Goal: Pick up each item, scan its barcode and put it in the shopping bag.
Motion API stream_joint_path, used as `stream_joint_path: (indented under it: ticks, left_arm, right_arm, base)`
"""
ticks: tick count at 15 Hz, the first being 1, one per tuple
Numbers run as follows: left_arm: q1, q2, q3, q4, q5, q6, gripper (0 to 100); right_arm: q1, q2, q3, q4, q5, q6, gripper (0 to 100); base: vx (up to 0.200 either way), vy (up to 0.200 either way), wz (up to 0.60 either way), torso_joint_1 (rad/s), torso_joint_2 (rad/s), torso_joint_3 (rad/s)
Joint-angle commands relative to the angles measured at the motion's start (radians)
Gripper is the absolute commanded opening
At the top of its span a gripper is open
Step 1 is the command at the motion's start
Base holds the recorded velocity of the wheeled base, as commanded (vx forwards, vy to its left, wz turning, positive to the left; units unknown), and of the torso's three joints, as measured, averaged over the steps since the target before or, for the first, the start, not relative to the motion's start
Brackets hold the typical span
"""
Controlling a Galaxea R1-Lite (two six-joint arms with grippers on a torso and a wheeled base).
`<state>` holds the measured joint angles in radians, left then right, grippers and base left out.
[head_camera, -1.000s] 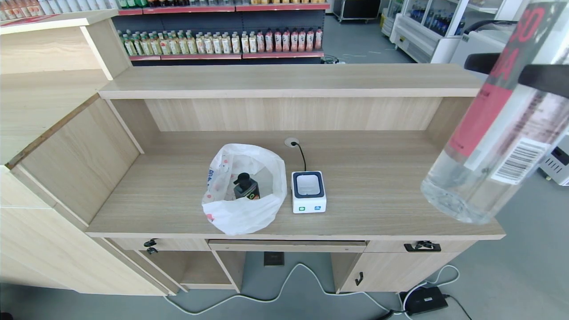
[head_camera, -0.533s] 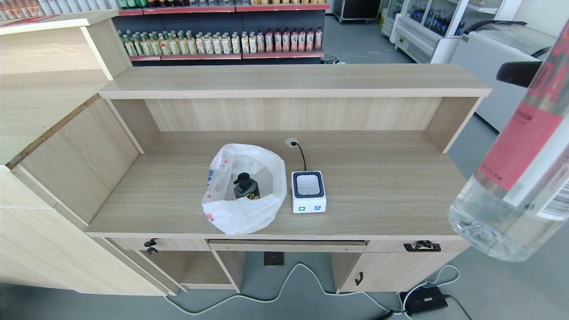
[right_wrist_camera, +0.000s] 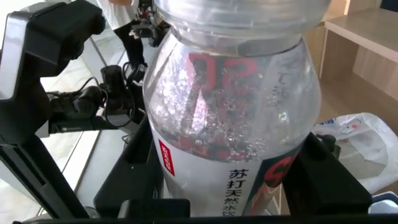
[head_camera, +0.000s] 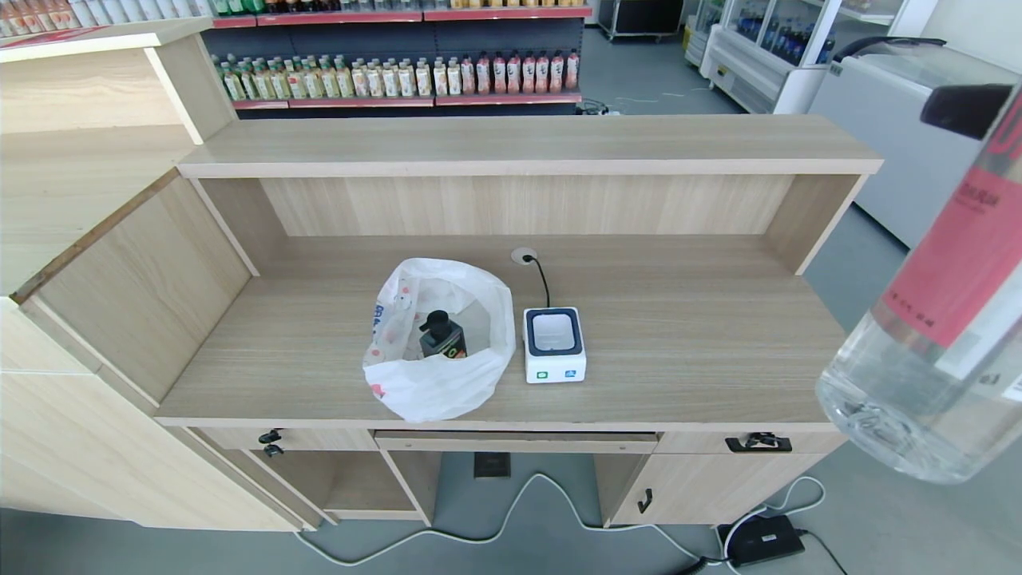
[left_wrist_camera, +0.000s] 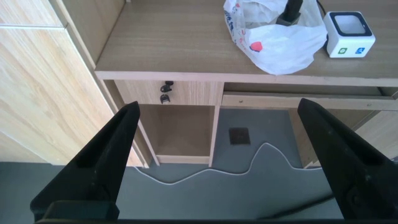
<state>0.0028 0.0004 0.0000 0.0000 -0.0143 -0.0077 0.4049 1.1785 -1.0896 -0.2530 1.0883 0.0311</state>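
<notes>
A clear water bottle [head_camera: 934, 319] with a pink label hangs tilted in the air, off the right end of the wooden counter [head_camera: 703, 335]. My right gripper [right_wrist_camera: 186, 124] is shut on the water bottle [right_wrist_camera: 249, 93]; one dark finger [head_camera: 962, 108] shows near its top. On the counter lies a white shopping bag [head_camera: 439, 351], open, with a dark bottle [head_camera: 441, 334] standing inside. A white barcode scanner [head_camera: 554, 343] sits just right of the bag. My left gripper [left_wrist_camera: 224, 162] is open and holds nothing, low in front of the counter's left front corner.
The counter has a raised back shelf [head_camera: 527, 144] and a side wall on the left [head_camera: 144, 287]. A black cable [head_camera: 541, 279] runs from the scanner to a hole behind it. Cables trail on the floor below. Store shelves and freezers stand behind.
The water bottle in my right gripper has swung to the right and a little lower in the head view, and its barcode has gone past the picture's edge. Bag and scanner have not moved.
</notes>
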Motion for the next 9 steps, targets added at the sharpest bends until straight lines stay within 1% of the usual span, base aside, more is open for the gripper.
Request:
stream_joint_path:
  ticks: [1, 3, 5, 7, 8, 9]
  left_arm:
    - [0.000, 0.000, 0.000, 0.000, 0.000, 0.000, 100]
    - [0.000, 0.000, 0.000, 0.000, -0.001, 0.000, 100]
    - [0.000, 0.000, 0.000, 0.000, -0.001, 0.000, 100]
    - [0.000, 0.000, 0.000, 0.000, -0.001, 0.000, 100]
    - [0.000, 0.000, 0.000, 0.000, 0.000, 0.000, 100]
    - [0.000, 0.000, 0.000, 0.000, 0.000, 0.000, 100]
  right_arm:
    - [0.012, 0.010, -0.029, 0.020, 0.001, 0.003, 0]
    - [0.028, 0.009, -0.049, 0.063, 0.001, 0.001, 0]
    - [0.057, 0.009, -0.046, 0.064, -0.001, -0.002, 0]
    - [0.061, 0.020, -0.047, 0.064, -0.002, -0.005, 0]
    - [0.048, 0.024, -0.046, 0.064, -0.004, -0.022, 0]
    - [-0.003, 0.039, -0.044, 0.063, -0.021, -0.059, 0]
  base:
    - [0.000, 0.000, 0.00, 0.000, 0.00, 0.000]
    - [0.000, 0.000, 0.00, 0.000, 0.00, 0.000]
    - [0.000, 0.000, 0.00, 0.000, 0.00, 0.000]
    - [0.000, 0.000, 0.00, 0.000, 0.00, 0.000]
    - [0.000, 0.000, 0.00, 0.000, 0.00, 0.000]
    - [0.000, 0.000, 0.00, 0.000, 0.00, 0.000]
